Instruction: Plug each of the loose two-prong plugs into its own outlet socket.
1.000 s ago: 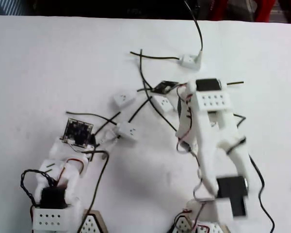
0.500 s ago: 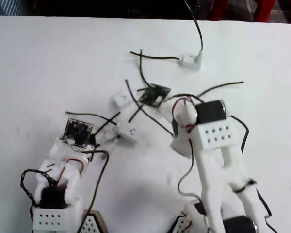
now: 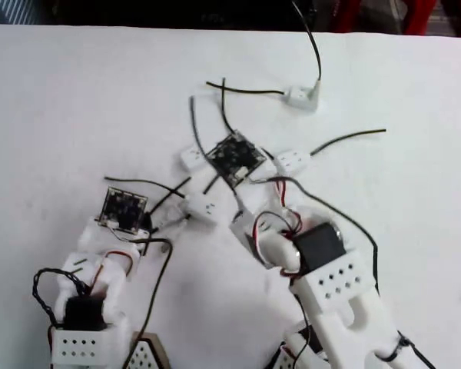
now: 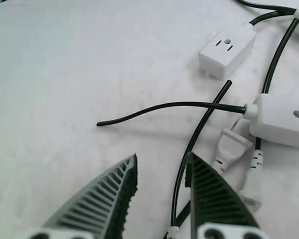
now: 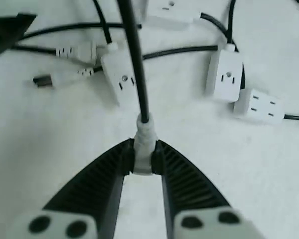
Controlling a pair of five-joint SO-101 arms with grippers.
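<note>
The right gripper (image 5: pixel 143 149) is clamped on a white plug (image 5: pixel 143 133), whose black cord (image 5: pixel 134 59) runs past a socket (image 5: pixel 120 77) on the table (image 5: pixel 50 149). The left gripper (image 4: pixel 162 160) rests with its jaws apart (a cable (image 4: pixel 189 149) runs beside one finger), near a loose plug (image 4: pixel 231 145) lying just beside a socket block (image 4: pixel 281 119).

A fixed camera overhead looks steeply down across the whole white table (image 3: pixel 61 92). Each wrist camera rides just behind its own fingers and stares low and close along them. The left gripper (image 4: pixel 162 164) is spread in its foreground, and the right gripper (image 5: pixel 143 152) pinches a plug (image 5: pixel 143 132) in its own. All three views take in the sockets (image 3: pixel 202 206) lying ahead of both sets of fingertips.
</note>
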